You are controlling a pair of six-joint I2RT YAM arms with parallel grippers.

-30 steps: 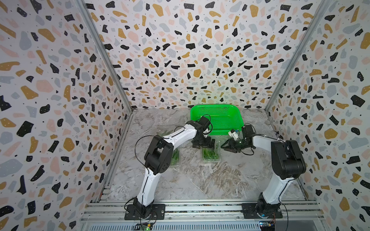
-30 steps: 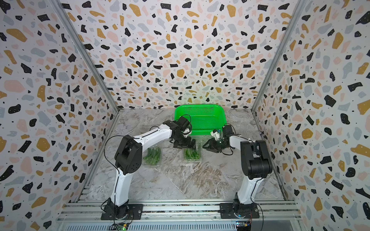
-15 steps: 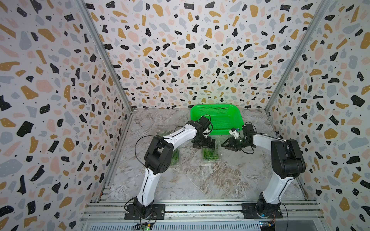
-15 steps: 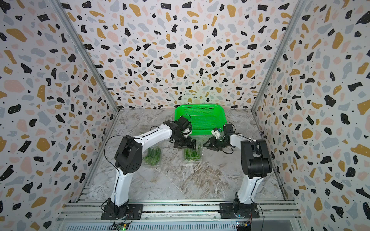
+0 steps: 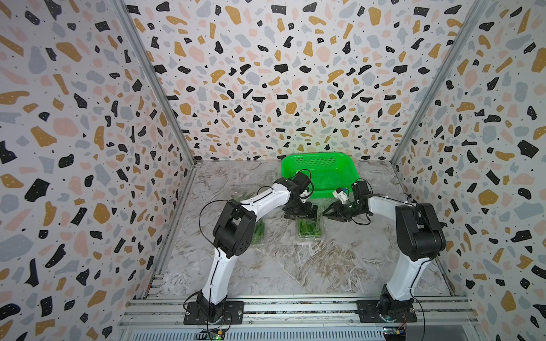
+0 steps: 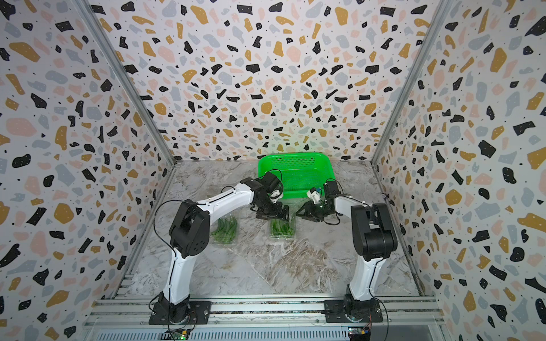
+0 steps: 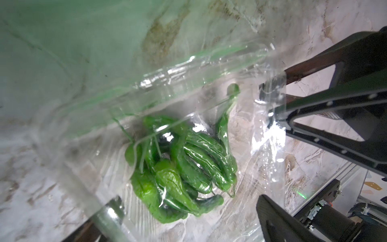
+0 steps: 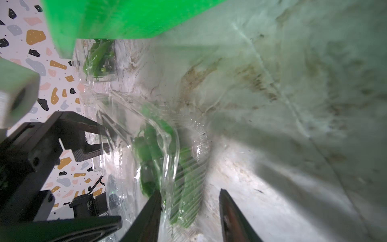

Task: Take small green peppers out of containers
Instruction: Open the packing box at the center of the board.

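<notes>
Marbled tabletop [image 5: 295, 271], glossy curved peppers [image 7: 184, 167] in clear clamshell [image 5: 308, 235]; left end effector [image 5: 301, 217], right end effector [image 8: 188, 192] both apart.

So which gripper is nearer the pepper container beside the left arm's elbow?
Left. The left gripper is over the middle container, which is next to the elbow-side container. The right gripper is off the middle container's far side.

Stereo head: high at the near edge, angled down and inward over the whole marble tabletop [image 5: 295, 265]; both top views are nearly identical. Wrist cameras: very close, low, facing the same clamshell container [image 7: 209, 69] of peppers [image 7: 184, 163] from opposing sides. Right wrist also catches the green basket [image 8: 125, 18].
</notes>
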